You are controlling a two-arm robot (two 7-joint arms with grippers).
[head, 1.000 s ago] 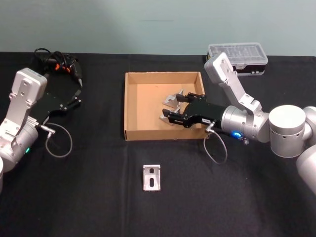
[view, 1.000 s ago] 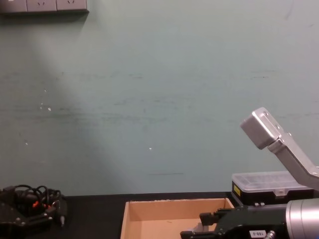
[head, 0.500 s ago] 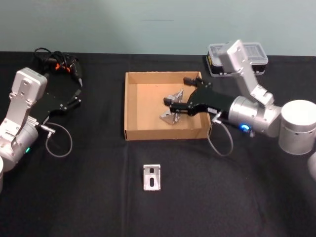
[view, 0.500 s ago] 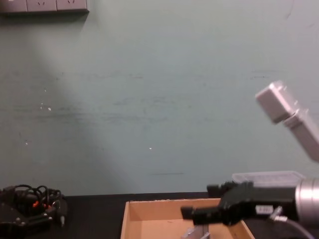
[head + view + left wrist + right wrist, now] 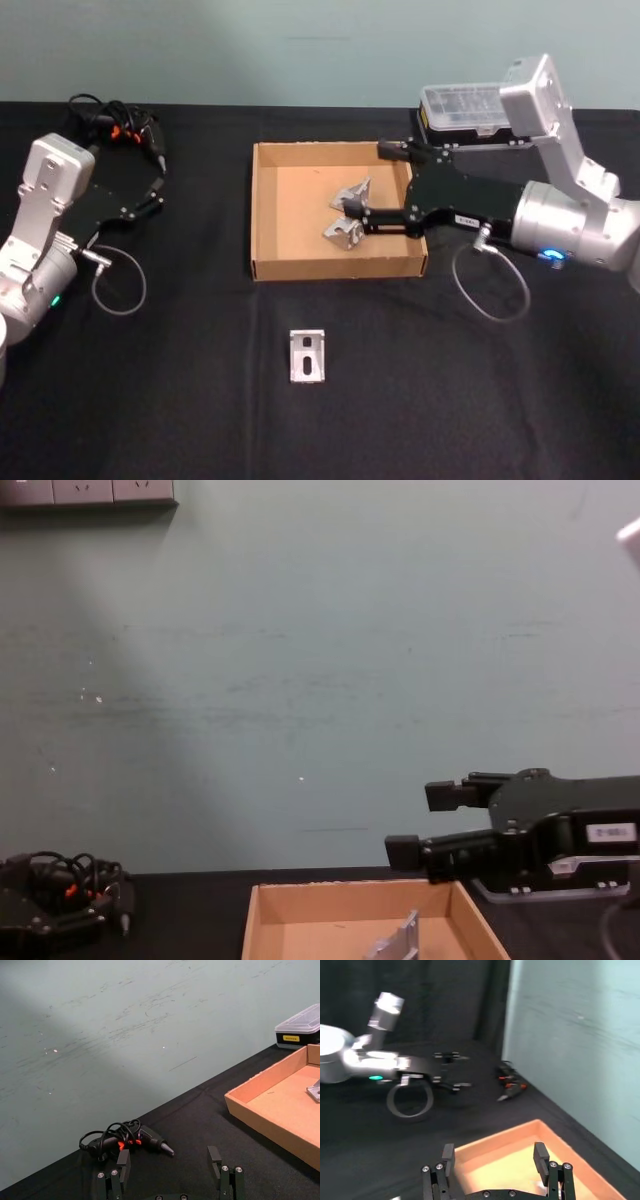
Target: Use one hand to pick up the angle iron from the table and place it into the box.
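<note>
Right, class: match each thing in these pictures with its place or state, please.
Things:
1. box
2. plastic case
3. cabled tool
4. right claw

Places or states:
A. open, raised over the box's right side
B. far left corner of the table
C. holds angle irons
D. far edge of the table, right of the box

Pairs: 1-C, 2-D, 3-B, 4-A.

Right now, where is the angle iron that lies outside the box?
In the head view, the angle iron lies on the table, just on the robot's side of the box, opposite its front wall's middle.
</note>
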